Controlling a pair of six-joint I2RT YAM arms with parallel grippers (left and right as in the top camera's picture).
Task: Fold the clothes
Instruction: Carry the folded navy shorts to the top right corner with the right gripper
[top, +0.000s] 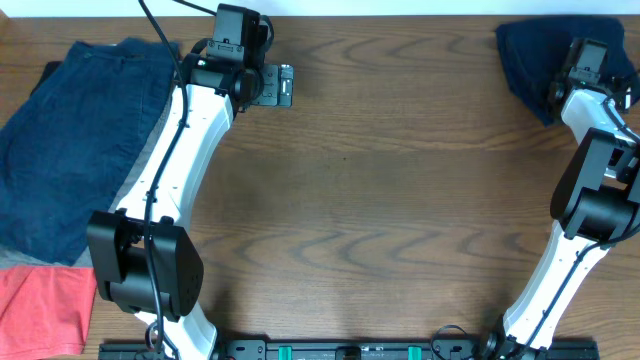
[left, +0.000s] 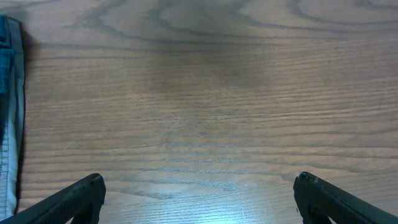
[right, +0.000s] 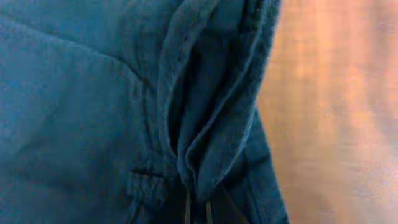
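Note:
The dark navy-blue shorts (top: 525, 55) lie bunched at the table's far right corner. My right gripper (top: 560, 90) is over them. In the right wrist view a gathered fold of the navy shorts (right: 205, 124) is pinched between my right gripper's fingers (right: 199, 208), which are shut on the cloth; the fingertips are mostly hidden by fabric. My left gripper (top: 275, 85) is at the far edge, left of centre, above bare wood. In the left wrist view its fingers (left: 199, 199) are wide apart and empty.
Lighter denim-blue shorts (top: 70, 150) lie spread at the far left; their edge shows in the left wrist view (left: 7, 93). A coral-red garment (top: 40, 305) lies at the front left corner. The wooden table (top: 400, 180) runs between the arms.

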